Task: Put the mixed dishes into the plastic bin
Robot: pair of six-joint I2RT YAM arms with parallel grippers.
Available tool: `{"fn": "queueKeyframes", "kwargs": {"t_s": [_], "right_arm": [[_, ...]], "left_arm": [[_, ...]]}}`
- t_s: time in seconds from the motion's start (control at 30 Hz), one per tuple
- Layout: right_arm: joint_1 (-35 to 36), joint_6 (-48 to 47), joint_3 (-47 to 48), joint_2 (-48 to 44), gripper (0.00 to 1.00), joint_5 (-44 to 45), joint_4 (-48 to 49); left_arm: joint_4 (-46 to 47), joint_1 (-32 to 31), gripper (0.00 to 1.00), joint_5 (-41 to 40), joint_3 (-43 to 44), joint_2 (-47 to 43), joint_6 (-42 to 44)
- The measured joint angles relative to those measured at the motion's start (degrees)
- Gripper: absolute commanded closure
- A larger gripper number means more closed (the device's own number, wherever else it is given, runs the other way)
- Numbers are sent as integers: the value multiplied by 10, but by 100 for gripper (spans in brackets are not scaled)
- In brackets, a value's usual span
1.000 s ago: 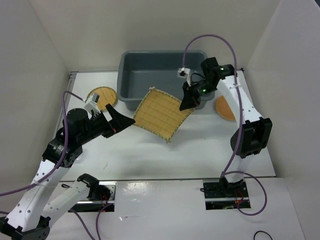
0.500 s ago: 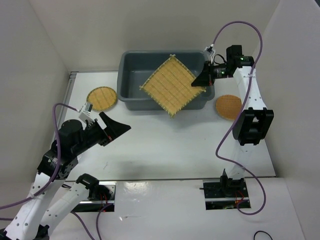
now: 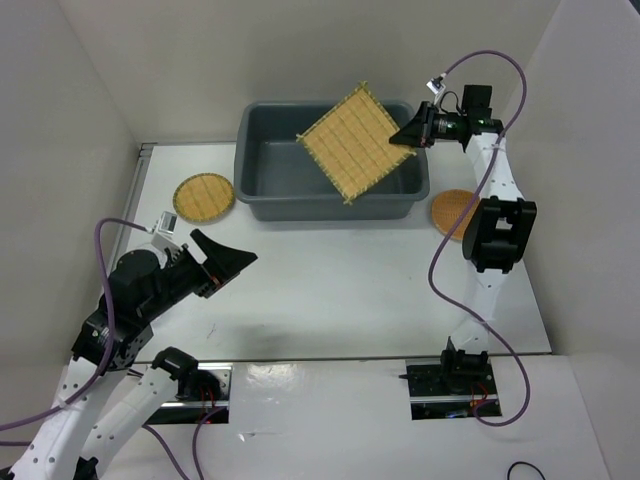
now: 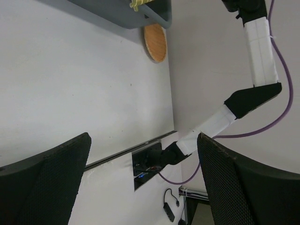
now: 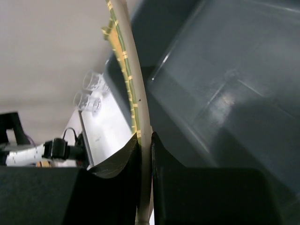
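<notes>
The bin (image 3: 320, 208) sits at the far side of the table (image 3: 330, 290). My right gripper (image 3: 412, 133) holds the mat (image 3: 355, 140) by its right corner, up over the bin. One round disc (image 3: 203, 195) lies left of the bin, the other disc (image 3: 450, 208) right of it. My left gripper (image 3: 228, 262) hangs in front, over the table's left side.

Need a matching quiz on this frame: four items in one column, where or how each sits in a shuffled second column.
1. square yellow woven mat
2. round yellow woven disc with dark rim
3. round orange woven disc
4. left gripper

A. on the table, right of the grey plastic bin
B. open, empty
C. clamped by the right gripper, above the bin
D. on the table, left of the bin

Pairs: 1-C, 2-D, 3-A, 4-B
</notes>
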Motion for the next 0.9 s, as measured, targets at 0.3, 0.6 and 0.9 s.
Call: {"fn": "queueKeyframes", "kwargs": {"t_s": [0.3,0.6,0.9], "right_arm": [[14,124,51,71,100,81,61],[17,159,70,108,100,239,49],[45,142,116,116,100,454,-22]], "left_arm": [[1,0,0,-17,-1,-6,-12],[16,0,0,-28,-1,25,-21],[32,0,0,-28,1,89,-9]]}}
